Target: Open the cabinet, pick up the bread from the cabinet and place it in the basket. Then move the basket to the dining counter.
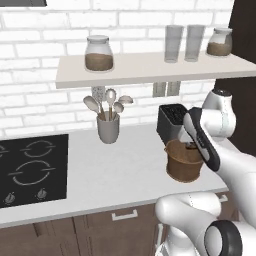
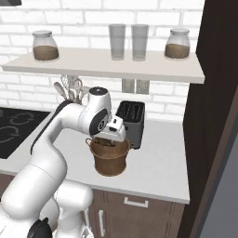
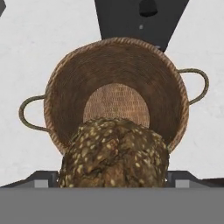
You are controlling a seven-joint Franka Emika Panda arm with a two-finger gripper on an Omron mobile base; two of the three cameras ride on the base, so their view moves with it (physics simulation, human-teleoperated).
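Above basket (image 3: 116, 87), bread (image 3: 114, 153) lies crosswise.

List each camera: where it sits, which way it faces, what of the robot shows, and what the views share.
Left base view: behind the arm to its left, looking forward and down at the white counter; the white arm rises at lower right.
Right base view: behind to its right, facing the same counter; the arm rises at lower left, over the round brown woven basket.
Hand view: on the hand, looking down into the basket, the dark seeded bread roll close below.
Shared: basket and black toaster in all three.
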